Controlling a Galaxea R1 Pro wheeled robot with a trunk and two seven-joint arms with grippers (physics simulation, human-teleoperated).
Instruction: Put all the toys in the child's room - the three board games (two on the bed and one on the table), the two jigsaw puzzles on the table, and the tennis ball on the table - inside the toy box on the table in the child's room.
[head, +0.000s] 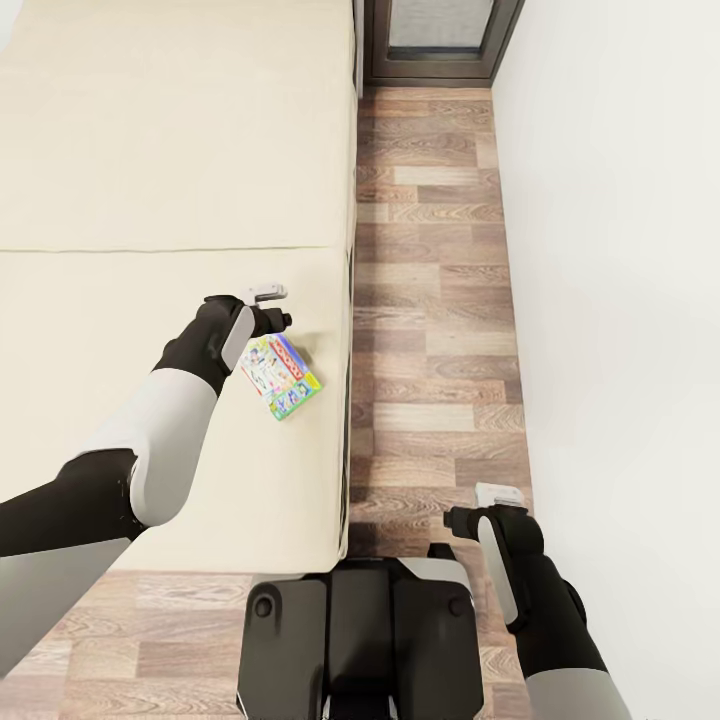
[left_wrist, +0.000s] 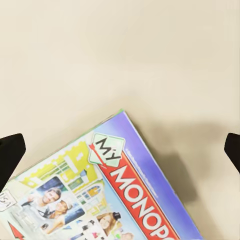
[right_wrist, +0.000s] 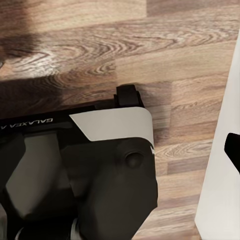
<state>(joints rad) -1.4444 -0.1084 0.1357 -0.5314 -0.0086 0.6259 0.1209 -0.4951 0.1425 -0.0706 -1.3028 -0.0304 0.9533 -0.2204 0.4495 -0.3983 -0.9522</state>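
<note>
One board game (head: 282, 378), a flat printed box reading "My Monopoly" (left_wrist: 115, 200), lies flat on the beige mattress of the bed (head: 150, 180), close to the bed's right edge. My left gripper (head: 262, 345) hangs just above the box's far-left part. It is open: in the left wrist view the left gripper (left_wrist: 120, 150) shows its black fingertips (left_wrist: 10, 152) spread wide, with nothing between them. My right gripper (head: 455, 528) is low at my right side over the wood floor, next to my base. It looks open and holds nothing.
A strip of wood-plank floor (head: 430, 300) runs between the bed and the white wall (head: 620, 300). A dark-framed door (head: 440, 40) closes its far end. My black and white base (head: 355, 640) (right_wrist: 100, 165) stands at the bed's near corner.
</note>
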